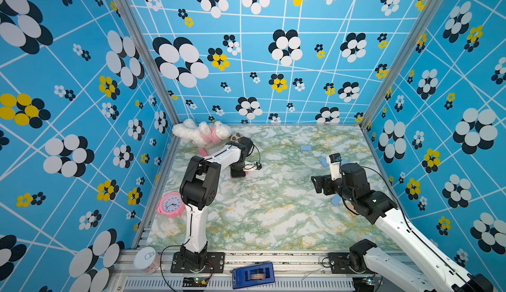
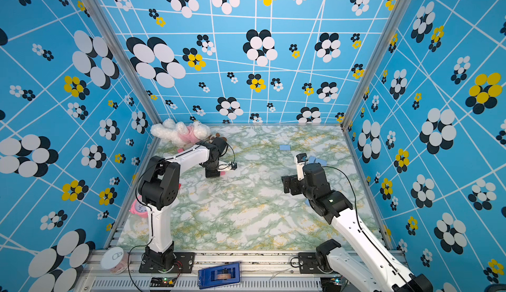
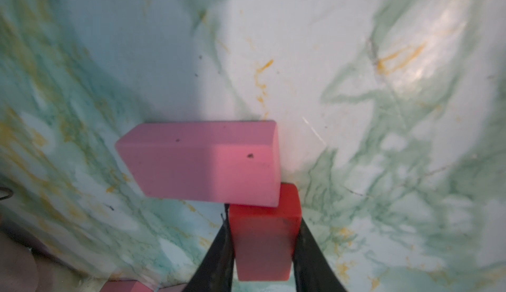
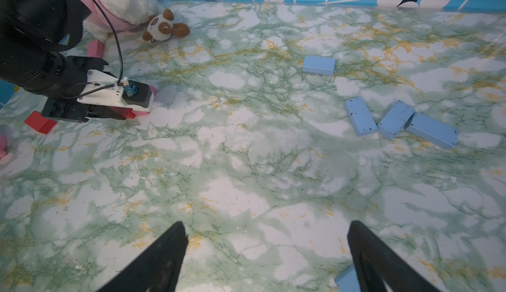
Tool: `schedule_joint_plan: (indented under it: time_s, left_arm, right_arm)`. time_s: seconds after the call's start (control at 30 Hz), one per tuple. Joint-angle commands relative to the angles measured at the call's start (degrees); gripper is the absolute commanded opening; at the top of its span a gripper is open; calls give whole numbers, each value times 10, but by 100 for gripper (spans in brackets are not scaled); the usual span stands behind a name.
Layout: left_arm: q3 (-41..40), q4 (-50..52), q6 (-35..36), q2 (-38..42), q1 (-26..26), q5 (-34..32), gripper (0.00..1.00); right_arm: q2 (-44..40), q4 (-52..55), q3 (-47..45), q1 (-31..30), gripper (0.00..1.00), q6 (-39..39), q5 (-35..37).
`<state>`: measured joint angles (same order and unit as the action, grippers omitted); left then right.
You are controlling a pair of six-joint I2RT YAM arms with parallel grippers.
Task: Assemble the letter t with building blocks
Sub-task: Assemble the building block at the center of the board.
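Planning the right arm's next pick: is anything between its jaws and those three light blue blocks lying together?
Nothing visible does: only bare table lies between the right gripper and the three light blue blocks.

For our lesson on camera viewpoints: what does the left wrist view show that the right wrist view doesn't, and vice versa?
Only left wrist: close up, the red block butting a pink block. Only right wrist: blue blocks, a plush, a second red block, the open right gripper. Both: the marbled table and the left gripper shut on the red block.
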<state>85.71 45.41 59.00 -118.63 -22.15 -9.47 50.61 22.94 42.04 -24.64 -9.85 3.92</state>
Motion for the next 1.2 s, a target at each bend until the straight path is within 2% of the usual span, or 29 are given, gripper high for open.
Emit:
schedule_joint_plan:
  time_s: [0.0, 0.43, 0.73, 0.8, 0.83, 0.87, 0.9, 1.17]
  left_arm:
    - [11, 6, -13, -19, 2, 11, 32]
    - [17, 3, -29, -26, 3, 20, 42]
    - [14, 5, -41, -14, 4, 21, 42]
    - [8, 5, -44, -8, 3, 23, 51]
    - [4, 6, -46, -4, 4, 26, 60]
    - [-1, 5, -50, 2, 3, 27, 74]
    - [-4, 6, -52, 7, 3, 29, 98]
    - [-52, 1, -77, 122, -15, 53, 99]
  right_arm:
    - [-10, -13, 1, -5, 95, 0, -6]
    - [-10, -17, -1, -5, 95, -1, -10]
    - [-11, -20, -4, -5, 95, -1, -9]
    - [-10, -19, -3, -5, 95, -1, -8]
    - [-11, -19, -3, -5, 95, -1, -8]
    - [-12, -18, -3, -4, 95, -1, -9]
    - [-13, -18, -2, -5, 95, 0, -8]
    - [-14, -19, 0, -5, 97, 3, -4]
